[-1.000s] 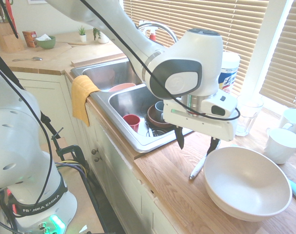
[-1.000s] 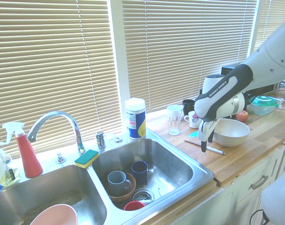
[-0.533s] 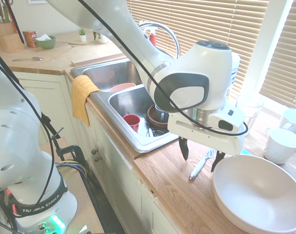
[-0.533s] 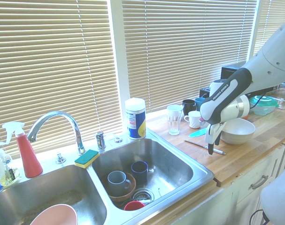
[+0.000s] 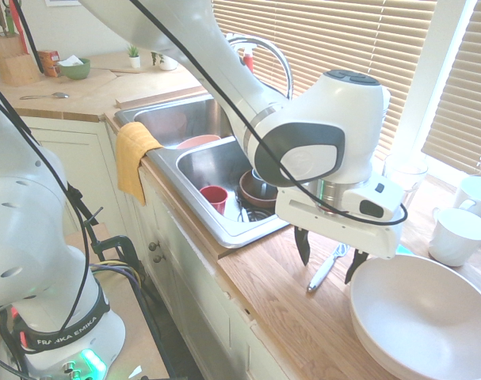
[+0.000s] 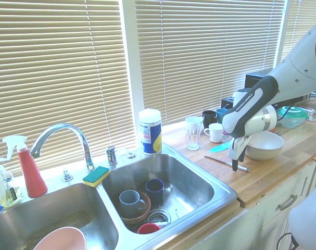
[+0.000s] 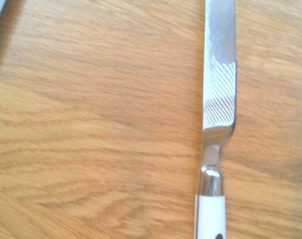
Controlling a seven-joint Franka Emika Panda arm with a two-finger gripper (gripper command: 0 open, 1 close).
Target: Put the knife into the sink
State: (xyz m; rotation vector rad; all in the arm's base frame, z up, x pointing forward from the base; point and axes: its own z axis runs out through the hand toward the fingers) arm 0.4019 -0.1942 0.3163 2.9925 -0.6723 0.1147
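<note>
Gripper (image 5: 329,260) points straight down over the wooden tabletop (image 5: 288,309), jaws spread wide, hovering above the knife (image 5: 326,269). Knife lies flat on the tabletop between the sink (image 5: 194,170) on the left and the large white bowl (image 5: 418,317) on the right. Sink holds a red cup (image 5: 214,197) and a brown bowl (image 5: 256,192). Yellow cloth (image 5: 134,157) hangs over the sink's near rim.
</note>
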